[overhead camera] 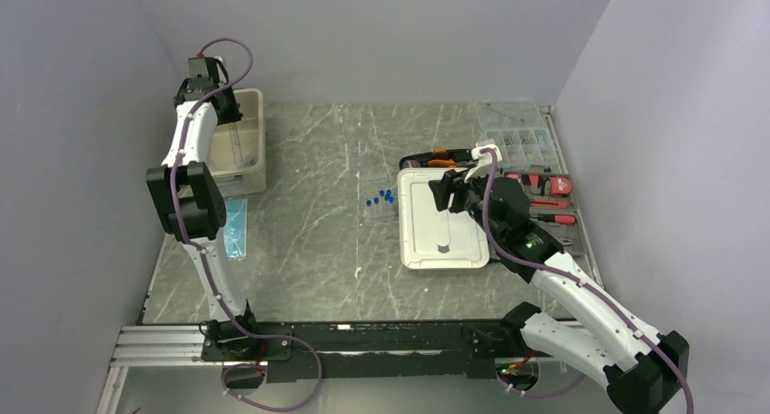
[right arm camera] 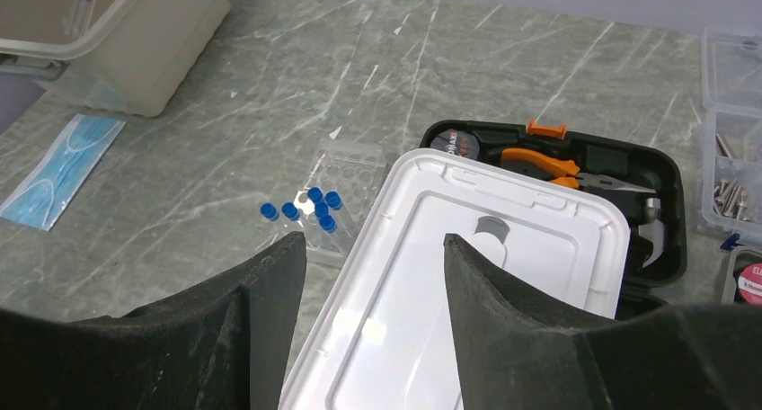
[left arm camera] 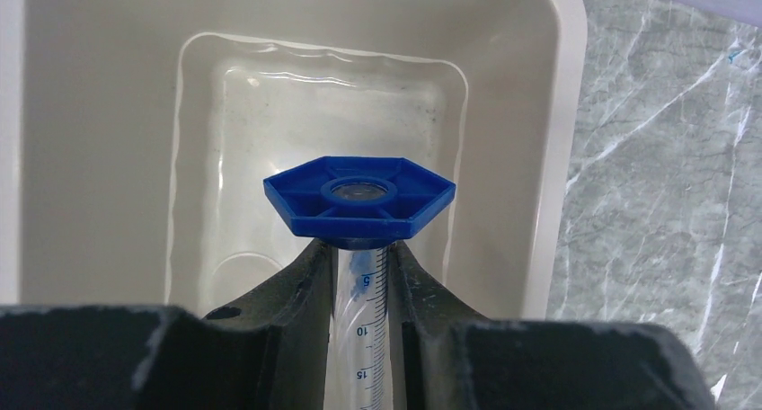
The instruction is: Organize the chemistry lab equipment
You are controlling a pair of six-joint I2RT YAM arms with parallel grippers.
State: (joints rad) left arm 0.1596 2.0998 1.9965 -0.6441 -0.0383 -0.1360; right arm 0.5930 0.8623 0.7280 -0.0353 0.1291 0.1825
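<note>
My left gripper [left arm camera: 364, 266] is shut on a thin clear graduated cylinder [left arm camera: 367, 325] with a blue hexagonal foot [left arm camera: 359, 194] and holds it over the inside of the beige bin [left arm camera: 557, 113]. In the top view this gripper [overhead camera: 216, 92] is at the bin's far left corner. My right gripper [right arm camera: 373, 244] is open and empty above a white lid [right arm camera: 467, 275]. Several tiny blue caps [right arm camera: 314, 208] lie on a flat clear perforated rack [right arm camera: 350, 172], just left of the lid. A light-blue translucent piece [right arm camera: 63, 167] lies flat near the bin.
The black case of orange-handled tools [right arm camera: 575, 167] lies partly under the lid's far end. A clear compartmented parts box [overhead camera: 518, 133] stands at the back right, with red-handled tools [overhead camera: 549, 201] in front of it. The beige bin [overhead camera: 238, 142] stands at the back left.
</note>
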